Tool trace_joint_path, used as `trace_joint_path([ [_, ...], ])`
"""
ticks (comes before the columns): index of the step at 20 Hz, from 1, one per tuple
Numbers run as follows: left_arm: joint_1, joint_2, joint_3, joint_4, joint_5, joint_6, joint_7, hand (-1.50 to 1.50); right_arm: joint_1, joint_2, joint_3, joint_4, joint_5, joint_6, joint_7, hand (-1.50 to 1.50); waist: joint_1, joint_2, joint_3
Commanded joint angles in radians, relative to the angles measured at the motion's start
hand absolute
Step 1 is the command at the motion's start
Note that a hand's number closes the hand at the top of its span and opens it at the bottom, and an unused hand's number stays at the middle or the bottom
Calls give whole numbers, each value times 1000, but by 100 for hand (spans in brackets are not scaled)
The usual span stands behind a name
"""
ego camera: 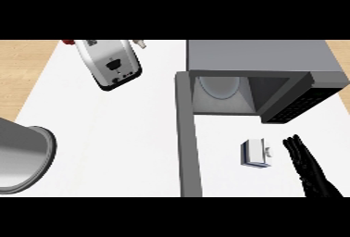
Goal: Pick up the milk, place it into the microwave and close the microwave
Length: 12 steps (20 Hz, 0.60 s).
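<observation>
Milk (254, 153): small white carton with blue-grey edging, seen from above, on the desk (123, 139) toward its near right part, just in front of the open microwave (259, 55). Apart from the cavity, not yet inside. Judged light, thin-walled, somewhat crushable; smooth sides likely slippery. Best taken across the two broad side faces, mid-height, thumb opposite fingers, kept upright.

Right hand (308, 166): black, entering from the lower right, fingers straight and together, pointing toward the far edge. Just beside the carton's right side, narrow gap visible, no contact. Released, grasping nothing.

Left hand: absent from the head view.

Microwave: grey box at the far right corner of the desk. Cavity open toward the near edge, pale round turntable (219, 88) visible inside, dark control panel (301, 99) at its right. Door (188, 139) swung fully out, lying as a long grey strip from the cavity's left corner down toward the near edge, left of the carton.

Toaster (109, 62): white and silver, tilted, at the far edge, left of the microwave.

Metal pot (21, 157): large, grey, rounded, partly cut off at the desk's left edge.

Stage, as judged: approach before the grasp; lift, placing and door closing all outstanding. Caution: the carton could be pushed toward the door strip by a sideways nudge.
</observation>
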Motion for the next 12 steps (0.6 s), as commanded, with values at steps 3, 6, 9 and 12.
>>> trace_joint_path([
  [3,52,2,78,0,72,-73,-36,-150,-65,21,15,106,76,-48,-11,-150,-5,1,0],
  [6,141,-4,91,-53,86,-113,-64,-150,-176,23,-24,236,110,-94,-35,-150,4,1,0],
  [9,195,-26,61,3,54,-149,-136,-150,-170,-21,-93,259,66,-71,-57,-150,2,-1,0],
  [12,149,-26,76,-9,45,-142,-116,-150,-317,6,-138,487,105,-157,-127,-150,7,2,1],
])
